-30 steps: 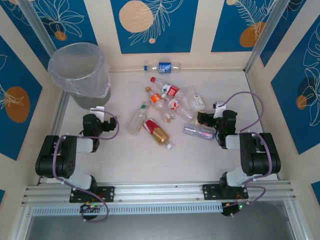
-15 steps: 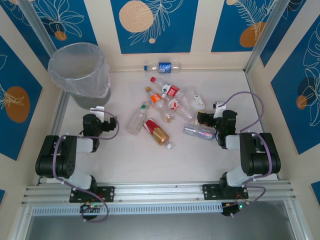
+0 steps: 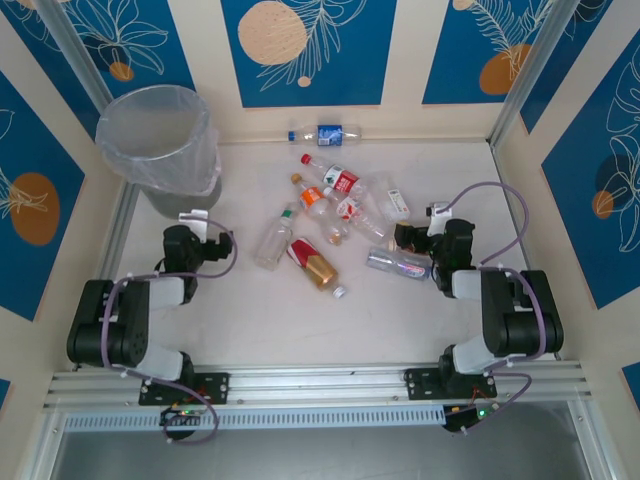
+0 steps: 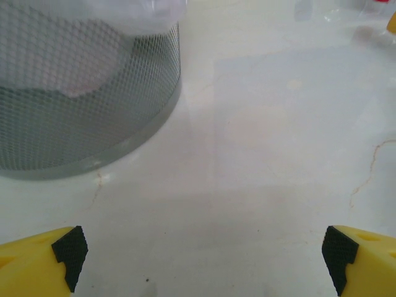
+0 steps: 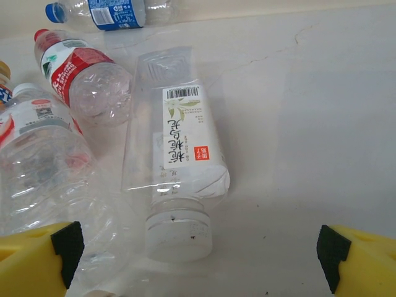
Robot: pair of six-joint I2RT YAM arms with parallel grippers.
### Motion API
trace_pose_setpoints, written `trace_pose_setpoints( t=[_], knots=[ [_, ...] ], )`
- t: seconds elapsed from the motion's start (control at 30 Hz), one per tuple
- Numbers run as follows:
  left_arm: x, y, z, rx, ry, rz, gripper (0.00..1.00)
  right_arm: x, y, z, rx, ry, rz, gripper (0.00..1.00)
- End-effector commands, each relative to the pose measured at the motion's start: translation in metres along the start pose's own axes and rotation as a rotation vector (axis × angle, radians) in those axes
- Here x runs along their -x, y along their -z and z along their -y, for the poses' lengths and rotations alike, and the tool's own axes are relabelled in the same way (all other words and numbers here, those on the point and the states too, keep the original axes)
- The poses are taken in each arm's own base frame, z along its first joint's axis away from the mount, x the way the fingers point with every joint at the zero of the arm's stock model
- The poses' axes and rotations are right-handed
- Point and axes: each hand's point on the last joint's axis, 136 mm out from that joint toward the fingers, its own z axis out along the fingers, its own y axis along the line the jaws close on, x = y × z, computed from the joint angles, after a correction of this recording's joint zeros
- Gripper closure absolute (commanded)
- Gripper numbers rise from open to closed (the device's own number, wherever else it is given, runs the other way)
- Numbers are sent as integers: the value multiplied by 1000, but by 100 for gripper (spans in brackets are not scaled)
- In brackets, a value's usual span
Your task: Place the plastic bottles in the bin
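Several plastic bottles (image 3: 330, 215) lie scattered mid-table. The grey mesh bin (image 3: 158, 140), lined with a clear bag, stands at the back left. My left gripper (image 3: 195, 222) is open over bare table, and the bin (image 4: 80, 93) sits just ahead to its left in the left wrist view. My right gripper (image 3: 405, 237) is open beside the pile. In the right wrist view a clear bottle with a white label (image 5: 182, 161) lies between the spread fingers, its white cap (image 5: 179, 234) towards me. A red-labelled bottle (image 5: 80, 71) and a blue-labelled bottle (image 5: 114, 9) lie beyond.
A blue-labelled bottle (image 3: 325, 133) lies alone by the back wall. A crushed clear bottle (image 3: 397, 263) rests by the right gripper's side. Walls close in the table on three sides. Open table lies between the left gripper and the pile.
The left arm has barely moved. The right arm and the bottles have not moved.
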Motion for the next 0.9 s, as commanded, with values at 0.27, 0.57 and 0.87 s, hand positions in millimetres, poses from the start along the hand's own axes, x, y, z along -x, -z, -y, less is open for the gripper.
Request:
trace_pose_setpoints(
  t=[0.27,0.57,0.87],
  knots=[
    [59,59,-2,171,116,-13,1,64,44,-17,-55,-146,0,1],
    [48,76,42,95,277,-232,1,75,72,-21,-124,-396,-163,1],
    [20,83,103,-130,163,-624,1,69,82,-27,-119,-469,-212,1]
  ],
)
